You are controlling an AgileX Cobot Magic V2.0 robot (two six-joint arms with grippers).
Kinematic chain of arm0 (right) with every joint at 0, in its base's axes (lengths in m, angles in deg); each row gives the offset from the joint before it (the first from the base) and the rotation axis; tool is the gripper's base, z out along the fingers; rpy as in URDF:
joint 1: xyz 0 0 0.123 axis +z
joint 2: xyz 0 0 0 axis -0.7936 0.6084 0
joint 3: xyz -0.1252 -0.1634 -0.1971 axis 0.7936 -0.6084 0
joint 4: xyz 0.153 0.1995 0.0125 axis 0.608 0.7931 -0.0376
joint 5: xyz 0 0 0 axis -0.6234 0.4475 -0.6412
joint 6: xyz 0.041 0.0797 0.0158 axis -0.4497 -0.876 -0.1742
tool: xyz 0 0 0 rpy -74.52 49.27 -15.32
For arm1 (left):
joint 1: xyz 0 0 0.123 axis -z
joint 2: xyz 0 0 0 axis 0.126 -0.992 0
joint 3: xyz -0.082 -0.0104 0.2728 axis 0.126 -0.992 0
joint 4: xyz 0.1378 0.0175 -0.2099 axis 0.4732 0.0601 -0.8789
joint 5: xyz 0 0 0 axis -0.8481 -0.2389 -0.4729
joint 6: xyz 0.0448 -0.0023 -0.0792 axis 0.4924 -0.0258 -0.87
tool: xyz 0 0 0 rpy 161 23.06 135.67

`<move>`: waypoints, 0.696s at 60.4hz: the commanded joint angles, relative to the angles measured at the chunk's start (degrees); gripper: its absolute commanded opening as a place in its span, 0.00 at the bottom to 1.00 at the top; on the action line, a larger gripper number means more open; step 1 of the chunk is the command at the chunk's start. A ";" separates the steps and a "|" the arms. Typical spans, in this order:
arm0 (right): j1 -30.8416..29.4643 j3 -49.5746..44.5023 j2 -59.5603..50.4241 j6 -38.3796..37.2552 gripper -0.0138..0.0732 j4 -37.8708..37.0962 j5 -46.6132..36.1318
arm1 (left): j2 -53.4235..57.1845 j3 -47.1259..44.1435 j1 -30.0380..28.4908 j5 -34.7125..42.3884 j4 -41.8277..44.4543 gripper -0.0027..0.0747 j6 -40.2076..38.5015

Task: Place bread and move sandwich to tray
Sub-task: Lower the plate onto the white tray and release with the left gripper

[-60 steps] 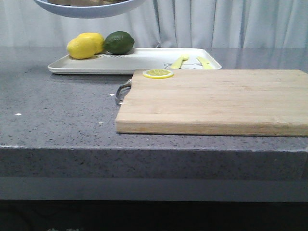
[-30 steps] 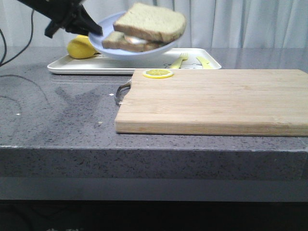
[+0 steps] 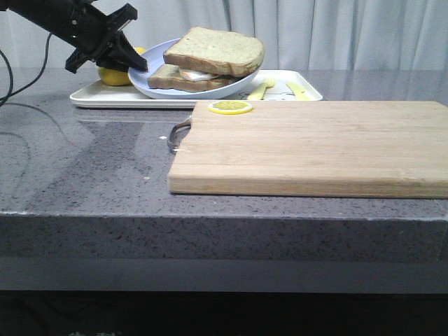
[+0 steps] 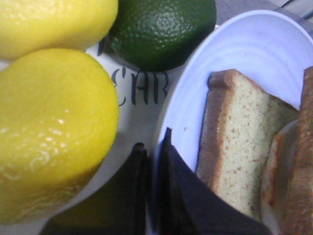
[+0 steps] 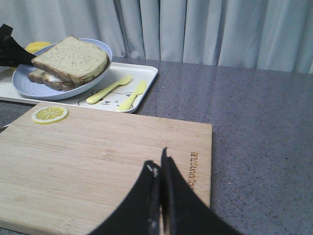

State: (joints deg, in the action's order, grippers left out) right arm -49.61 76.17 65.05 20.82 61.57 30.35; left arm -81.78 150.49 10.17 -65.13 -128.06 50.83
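Grey speckled counter (image 3: 84,175) before pale curtains (image 3: 336,31); left pincer (image 3: 133,61) pinching plate (image 3: 150,84), right pincer (image 5: 159,169) pressed together.

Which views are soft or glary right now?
Front view: sharp, with a pale sheen on the grey counter left of the cutting board. Left wrist view: very close, lemon and plate soft. Right wrist view: gripper dark and blurred, tray clear.
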 commanded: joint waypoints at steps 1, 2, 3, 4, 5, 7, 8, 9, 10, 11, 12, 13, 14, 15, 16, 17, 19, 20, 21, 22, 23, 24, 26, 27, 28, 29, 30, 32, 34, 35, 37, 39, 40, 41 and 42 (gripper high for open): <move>-0.31 1.59 0.52 0.14 0.07 0.76 -4.32 | 4.57 2.23 0.16 1.61 -3.96 0.06 -0.76; -0.31 1.59 0.52 0.14 0.07 0.76 -4.32 | 4.57 2.23 0.16 1.61 -3.96 0.08 -0.76; -0.31 1.59 0.52 0.14 0.07 0.76 -4.32 | 4.57 2.23 0.16 1.52 -3.96 0.09 -0.76; -0.31 1.59 0.52 0.14 0.07 0.76 -4.32 | 4.57 2.23 0.16 1.52 -3.96 0.11 -0.76; -0.31 1.59 0.52 0.14 0.07 0.76 -4.32 | 4.57 2.23 0.16 1.49 -3.96 0.13 -0.76; -0.31 1.59 0.52 0.14 0.07 0.76 -4.32 | 4.57 2.23 0.16 1.39 -3.96 0.18 -0.76; -0.31 1.59 0.52 0.14 0.07 0.76 -4.32 | 4.57 2.23 0.16 1.39 -3.96 0.19 -0.76; -0.31 1.59 0.52 0.14 0.07 0.76 -4.32 | 4.57 2.23 0.16 1.39 -3.96 0.21 -0.76; -0.31 1.59 0.52 0.14 0.07 0.76 -4.32 | 4.57 2.23 0.16 1.37 -3.96 0.23 -0.76; -0.31 1.59 0.52 0.14 0.07 0.76 -4.32 | 4.57 2.23 0.16 1.26 -3.96 0.24 -0.76; -0.31 1.59 0.52 0.14 0.07 0.76 -4.32 | 4.57 2.23 0.16 1.27 -3.96 0.26 -0.76; -0.31 1.59 0.52 0.14 0.07 0.76 -4.32 | 4.57 2.23 0.16 1.14 -3.96 0.28 -0.76; -0.31 1.59 0.52 0.14 0.07 0.76 -4.32 | 4.57 2.23 0.16 0.94 -3.96 0.29 -0.76; -0.31 1.59 0.52 0.14 0.07 0.76 -4.32 | 4.57 2.23 0.16 0.90 -3.92 0.30 -0.76; -0.31 1.59 0.52 0.14 0.07 0.76 -4.32 | 4.57 2.23 0.16 0.77 -3.92 0.31 -0.76; -0.31 1.59 0.52 0.14 0.07 0.76 -4.32 | 4.57 2.23 0.16 0.56 -3.92 0.32 -0.76; -0.31 1.59 0.52 0.14 0.07 0.76 -4.32 | 4.57 2.23 0.04 0.37 -3.92 0.33 -0.76; -0.31 1.59 0.52 0.14 0.07 0.76 -4.32 | 4.57 2.23 0.04 0.36 -3.92 0.34 -0.76; -0.31 1.59 0.52 0.14 0.07 0.76 -4.32 | 4.57 2.23 0.04 0.23 -3.92 0.34 -0.76; -0.31 1.59 0.52 0.14 0.07 0.76 -4.32 | 4.57 2.23 -0.14 0.13 -3.92 0.35 -0.76; -0.31 1.59 0.52 0.14 0.07 0.76 -4.32 | 4.57 2.23 -0.10 0.14 -3.92 0.36 -0.76; -0.31 1.59 0.52 0.14 0.07 0.76 -4.32 | 4.57 2.23 -0.26 0.02 -3.92 0.36 -0.76; -0.31 1.59 0.52 0.14 0.07 0.76 -4.32 | 4.57 2.23 -0.51 -0.21 -3.92 0.36 -0.76; -0.31 1.59 0.52 0.14 0.07 0.76 -4.32 | 4.57 2.23 -0.65 -0.20 -3.92 0.36 -0.76; -0.31 1.59 0.52 0.14 0.07 0.76 -4.32 | 4.57 2.23 -0.83 -0.34 -3.92 0.36 -0.87; -0.31 1.59 0.52 0.14 0.07 0.76 -4.32 | 4.71 2.23 -1.16 -0.48 -3.92 0.36 -1.01; -0.31 1.59 0.52 0.14 0.07 0.76 -4.32 | 4.71 2.37 -1.41 -0.61 -4.03 0.36 -1.32; -0.31 1.59 0.52 0.14 0.07 0.76 -4.32 | 4.81 3.13 -2.01 -1.24 -4.20 0.36 -2.08; -0.31 1.59 0.52 0.14 0.07 0.76 -4.32 | 4.81 4.25 -2.55 -1.83 -4.54 0.36 -2.24; -0.31 1.59 0.52 0.14 0.07 0.76 -4.32 | 4.81 4.80 -2.82 -2.43 -4.73 0.36 -2.24; -0.31 1.59 0.52 0.14 0.07 0.76 -4.32 | 4.81 6.69 -3.67 -3.38 -5.68 0.35 -2.24; -0.31 1.59 0.52 0.14 0.07 0.76 -4.32 | 4.81 8.08 -4.25 -4.47 -7.10 0.34 -2.24; -0.31 1.59 0.52 0.14 0.07 0.76 -4.32 | 4.81 8.82 -4.55 -4.97 -7.73 0.33 -2.24; -0.31 1.59 0.52 0.14 0.07 0.76 -4.32 | 4.81 9.56 -4.82 -5.48 -8.40 0.32 -2.24; -0.31 1.59 0.52 0.14 0.07 0.76 -4.32 | 4.81 10.30 -5.11 -5.94 -9.05 0.30 -2.24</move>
State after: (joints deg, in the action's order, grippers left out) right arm -49.61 76.17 65.05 20.82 61.57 30.35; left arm -81.78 155.74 6.65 -70.52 -130.56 49.25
